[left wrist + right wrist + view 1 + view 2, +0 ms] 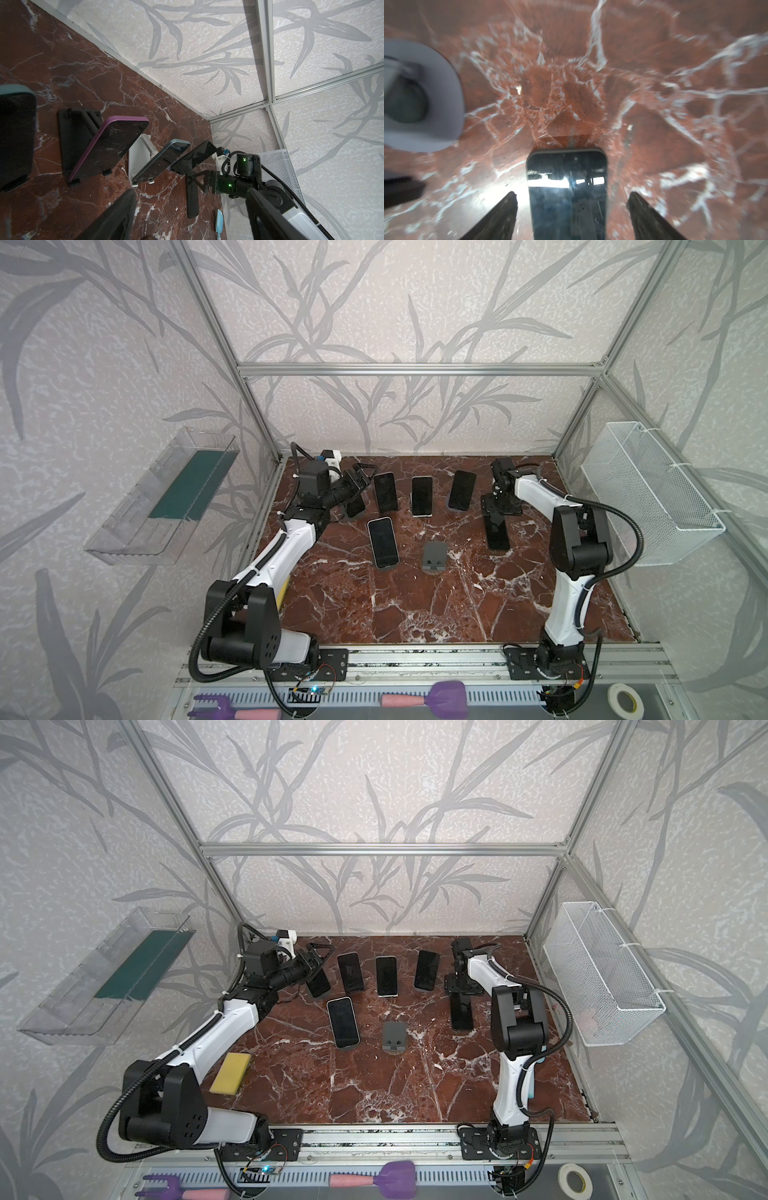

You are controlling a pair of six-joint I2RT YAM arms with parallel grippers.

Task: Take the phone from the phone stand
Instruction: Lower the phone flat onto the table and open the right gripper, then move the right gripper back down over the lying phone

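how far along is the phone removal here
Done: one phone lies flat on the table, the right end effector open over it, and the grey stand is empty. In hand: nothing; the left end effector is at the far-left phone, open. Left: that phone and four others are propped on stands.

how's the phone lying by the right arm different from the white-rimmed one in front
The flat phone lies on the marble; the white-rimmed phone leans on a stand. The flat phone's rim is dark, the other's pale. The right end effector straddles the flat phone, open, not the white-rimmed phone. Both screens are dark.
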